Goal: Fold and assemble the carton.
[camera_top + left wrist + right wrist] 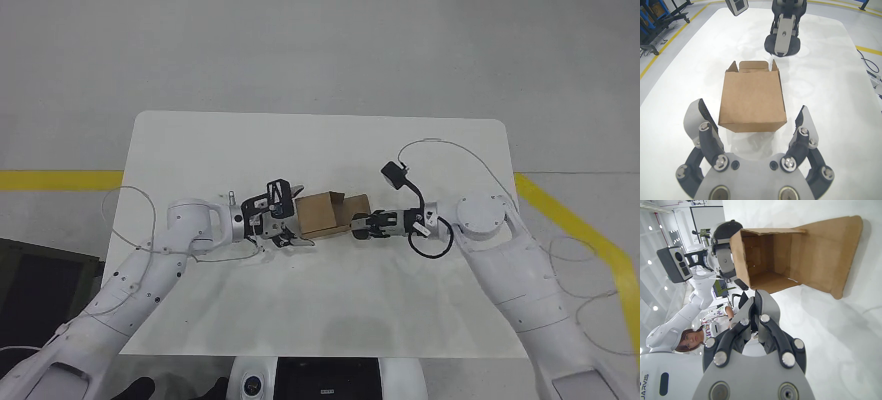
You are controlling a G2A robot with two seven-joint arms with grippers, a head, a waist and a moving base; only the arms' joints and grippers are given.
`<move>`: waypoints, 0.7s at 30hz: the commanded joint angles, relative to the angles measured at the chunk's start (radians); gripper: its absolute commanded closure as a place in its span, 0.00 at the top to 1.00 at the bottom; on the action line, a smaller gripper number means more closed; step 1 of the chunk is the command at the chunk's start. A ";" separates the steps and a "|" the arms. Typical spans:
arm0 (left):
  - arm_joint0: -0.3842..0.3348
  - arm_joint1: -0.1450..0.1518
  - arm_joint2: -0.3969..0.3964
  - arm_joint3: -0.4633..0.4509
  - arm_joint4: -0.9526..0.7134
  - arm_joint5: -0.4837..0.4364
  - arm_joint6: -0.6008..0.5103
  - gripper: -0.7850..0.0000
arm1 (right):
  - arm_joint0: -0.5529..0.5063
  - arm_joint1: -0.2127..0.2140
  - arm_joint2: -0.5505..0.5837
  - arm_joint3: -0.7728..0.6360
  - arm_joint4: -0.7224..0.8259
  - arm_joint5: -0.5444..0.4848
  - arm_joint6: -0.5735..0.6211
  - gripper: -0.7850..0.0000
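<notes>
A brown carton point(322, 212) lies on its side mid-table, between the two grippers. Its closed end faces my left gripper point(751, 109), which is open, one finger point(702, 113) on each side of that end and neither touching it. The carton point(753, 96) has its far end open with flaps point(753, 65) standing out. In the right wrist view the hollow inside of the carton point(791, 256) faces the camera, one long flap lying on the table. My right gripper point(755, 294) is shut, its tip just at the rim of the open mouth with nothing visibly pinched; it also shows as the right gripper point(780, 54).
The white table point(300, 150) has bare surface all round the carton. A thin white cable point(450, 143) loops over the far right part of the table. Yellow floor lines point(60, 180) run past both table ends.
</notes>
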 commanded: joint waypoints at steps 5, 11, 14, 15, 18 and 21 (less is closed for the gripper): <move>-0.023 -0.015 0.009 0.023 -0.031 0.009 -0.037 1.00 | 0.022 0.001 -0.008 0.040 -0.020 0.040 -0.012 0.00; -0.039 -0.024 0.011 0.044 -0.037 -0.001 -0.048 1.00 | 0.017 0.009 0.011 0.003 -0.031 0.043 -0.018 0.00; -0.044 -0.027 0.006 0.050 -0.039 -0.008 -0.048 1.00 | 0.008 0.016 0.025 -0.031 -0.043 0.053 -0.021 0.00; -0.044 -0.027 0.003 0.050 -0.038 -0.010 -0.048 1.00 | 0.003 0.018 0.029 -0.041 -0.045 0.061 -0.017 0.00; -0.041 -0.026 -0.008 0.049 -0.039 -0.019 -0.048 1.00 | -0.010 0.025 0.038 -0.060 -0.060 0.091 -0.010 0.00; -0.034 -0.025 -0.016 0.041 -0.040 -0.024 -0.052 1.00 | -0.018 0.026 0.036 -0.060 -0.062 0.093 -0.014 0.00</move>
